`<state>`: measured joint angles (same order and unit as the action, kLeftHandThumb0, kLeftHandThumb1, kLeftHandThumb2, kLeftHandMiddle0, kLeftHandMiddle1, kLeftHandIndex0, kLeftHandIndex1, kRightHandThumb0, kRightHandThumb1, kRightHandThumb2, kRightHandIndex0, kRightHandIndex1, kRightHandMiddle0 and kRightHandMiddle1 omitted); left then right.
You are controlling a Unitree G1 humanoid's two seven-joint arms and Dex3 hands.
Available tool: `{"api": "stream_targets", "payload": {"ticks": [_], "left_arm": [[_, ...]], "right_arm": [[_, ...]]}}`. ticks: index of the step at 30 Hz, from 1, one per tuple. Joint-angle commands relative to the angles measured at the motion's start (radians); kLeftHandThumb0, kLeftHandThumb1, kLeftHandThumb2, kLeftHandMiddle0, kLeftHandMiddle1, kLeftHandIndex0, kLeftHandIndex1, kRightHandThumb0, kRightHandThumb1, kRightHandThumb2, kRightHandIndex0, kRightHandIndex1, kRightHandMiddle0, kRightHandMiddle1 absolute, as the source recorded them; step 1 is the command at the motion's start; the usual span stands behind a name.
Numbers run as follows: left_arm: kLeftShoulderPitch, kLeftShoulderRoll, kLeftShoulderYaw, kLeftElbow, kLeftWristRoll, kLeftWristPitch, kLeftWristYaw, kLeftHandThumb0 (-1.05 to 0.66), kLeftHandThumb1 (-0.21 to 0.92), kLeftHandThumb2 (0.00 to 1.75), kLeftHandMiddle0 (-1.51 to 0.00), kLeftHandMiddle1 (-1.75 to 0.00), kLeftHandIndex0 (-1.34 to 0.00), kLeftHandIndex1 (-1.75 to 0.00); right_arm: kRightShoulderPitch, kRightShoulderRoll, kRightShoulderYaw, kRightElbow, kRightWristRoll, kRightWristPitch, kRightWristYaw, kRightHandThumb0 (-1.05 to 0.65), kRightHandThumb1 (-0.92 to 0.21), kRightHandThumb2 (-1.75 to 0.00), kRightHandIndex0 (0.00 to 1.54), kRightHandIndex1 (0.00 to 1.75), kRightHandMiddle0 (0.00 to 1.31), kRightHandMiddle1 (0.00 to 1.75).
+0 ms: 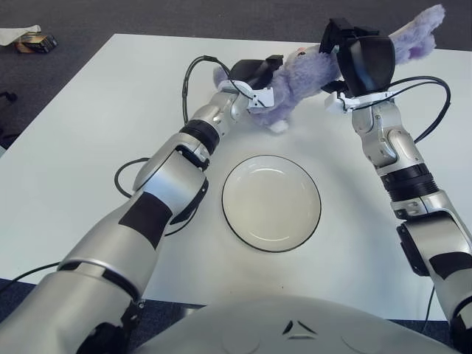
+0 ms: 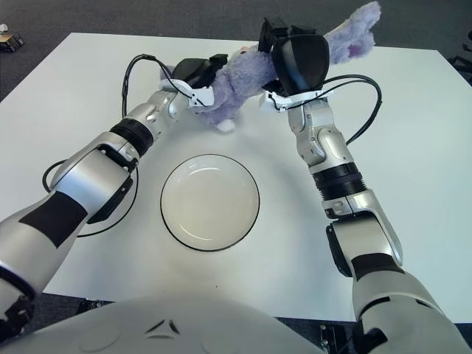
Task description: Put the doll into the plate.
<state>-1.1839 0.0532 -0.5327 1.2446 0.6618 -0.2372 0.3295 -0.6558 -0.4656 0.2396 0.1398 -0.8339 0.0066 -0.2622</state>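
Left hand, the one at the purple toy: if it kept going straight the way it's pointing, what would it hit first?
The left hand points away from the robot and toward its right, and the purple doll is already against it, held there with the right hand. Beyond that, depth is unclear.

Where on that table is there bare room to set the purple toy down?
The plate itself lies bare. Bare table shows left of the left arm and right of the right arm. It is crowded at the far edge, where left hand and right hand hold the doll.
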Motion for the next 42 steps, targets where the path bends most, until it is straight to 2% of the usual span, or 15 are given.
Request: {"api": "stream_targets", "payload": {"ticks": [1, 3, 8, 11, 14, 15, 16, 17, 20, 23, 28, 32, 36, 39, 42], "left_arm": [[0.021, 0.043, -0.005, 0.03, 0.019, 0.021, 0.036, -0.57, 0.09, 1.6, -1.18, -1.75, -0.8, -1.75], [0.021, 0.049, -0.004, 0.036, 0.023, 0.023, 0.045, -0.57, 0.09, 1.6, -1.18, -1.75, -0.8, -1.75], [0.023, 0.072, -0.003, 0.05, 0.031, 0.019, 0.065, -0.57, 0.08, 1.6, -1.18, -1.75, -0.8, -1.75], [0.027, 0.085, -0.005, 0.055, 0.034, 0.014, 0.074, -0.57, 0.08, 1.6, -1.18, -1.75, -0.8, -1.75], [0.029, 0.1, -0.007, 0.061, 0.037, 0.016, 0.078, -0.57, 0.09, 1.6, -1.18, -1.75, -0.8, -1.75], [0.03, 0.103, -0.008, 0.062, 0.038, 0.017, 0.079, -0.57, 0.09, 1.6, -1.18, -1.75, -0.8, -1.75], [0.031, 0.109, -0.009, 0.063, 0.039, 0.018, 0.082, -0.57, 0.09, 1.6, -1.18, -1.75, -0.8, -1.75], [0.033, 0.113, -0.011, 0.064, 0.04, 0.02, 0.084, -0.57, 0.09, 1.59, -1.19, -1.75, -0.8, -1.75], [0.038, 0.129, -0.012, 0.065, 0.043, 0.019, 0.093, -0.56, 0.1, 1.59, -1.2, -1.75, -0.79, -1.75], [0.042, 0.142, -0.013, 0.065, 0.046, 0.015, 0.101, -0.56, 0.1, 1.58, -1.21, -1.75, -0.79, -1.75], [0.045, 0.168, -0.019, 0.064, 0.055, 0.01, 0.116, -0.55, 0.12, 1.56, -1.22, -1.75, -0.77, -1.75], [0.044, 0.194, -0.018, 0.057, 0.064, 0.013, 0.128, -0.54, 0.14, 1.53, -1.24, -1.75, -0.75, -1.75], [0.044, 0.211, -0.023, 0.055, 0.072, 0.022, 0.138, -0.53, 0.16, 1.51, -1.26, -1.75, -0.74, -1.75], [0.044, 0.215, -0.024, 0.053, 0.075, 0.024, 0.14, -0.53, 0.16, 1.5, -1.27, -1.75, -0.73, -1.75], [0.045, 0.232, -0.027, 0.045, 0.081, 0.02, 0.152, -0.53, 0.17, 1.5, -1.29, -1.75, -0.73, -1.75]], "right_arm": [[0.032, -0.074, -0.07, -0.1, 0.053, 0.04, 0.136, -0.01, -0.22, -1.43, 0.6, 1.74, 0.54, 1.74], [0.04, -0.11, -0.105, -0.124, 0.098, 0.033, 0.216, -0.01, -0.22, -1.4, 0.59, 1.71, 0.56, 1.71], [0.034, -0.217, -0.188, -0.072, 0.249, -0.044, 0.373, -0.01, -0.31, -1.32, 0.51, 1.74, 0.48, 1.74], [0.033, -0.269, -0.229, -0.042, 0.34, -0.071, 0.47, 0.35, -0.22, -1.41, 0.66, 1.72, 0.16, 1.54], [0.022, -0.296, -0.266, -0.044, 0.457, -0.042, 0.6, 0.43, -0.26, -1.33, 0.67, 1.68, 0.05, 1.38], [0.019, -0.3, -0.274, -0.045, 0.48, -0.036, 0.623, 0.19, -0.28, -1.26, 0.61, 1.69, 0.04, 1.36], [0.018, -0.301, -0.302, -0.042, 0.542, -0.016, 0.664, -0.17, -0.32, -1.12, 0.51, 1.71, 0.03, 1.33], [0.017, -0.301, -0.323, -0.041, 0.588, -0.001, 0.694, -0.37, -0.34, -1.05, 0.42, 1.69, 0.02, 1.31], [0.032, -0.298, -0.394, 0.026, 0.708, 0.031, 0.747, -0.55, -0.33, -1.0, 0.32, 1.61, 0.0, 1.31], [0.025, -0.293, -0.411, 0.021, 0.762, 0.097, 0.776, -0.58, -0.32, -1.01, 0.28, 1.52, 0.0, 1.33], [0.013, -0.284, -0.424, 0.064, 0.801, 0.136, 0.77, -0.57, -0.32, -1.03, 0.24, 1.4, 0.0, 1.34], [0.02, -0.285, -0.449, 0.25, 0.799, 0.019, 0.714, -0.55, -0.35, -1.04, 0.24, 1.31, 0.0, 1.33], [0.031, -0.268, -0.508, 0.35, 0.848, 0.021, 0.673, -0.51, -0.35, -1.04, 0.27, 1.29, 0.0, 1.35], [0.025, -0.265, -0.515, 0.389, 0.86, 0.014, 0.661, -0.5, -0.35, -1.04, 0.28, 1.28, 0.0, 1.37], [0.031, -0.227, -0.54, 0.432, 0.873, 0.019, 0.59, -0.49, -0.35, -1.05, 0.34, 1.33, 0.02, 1.44]]}}
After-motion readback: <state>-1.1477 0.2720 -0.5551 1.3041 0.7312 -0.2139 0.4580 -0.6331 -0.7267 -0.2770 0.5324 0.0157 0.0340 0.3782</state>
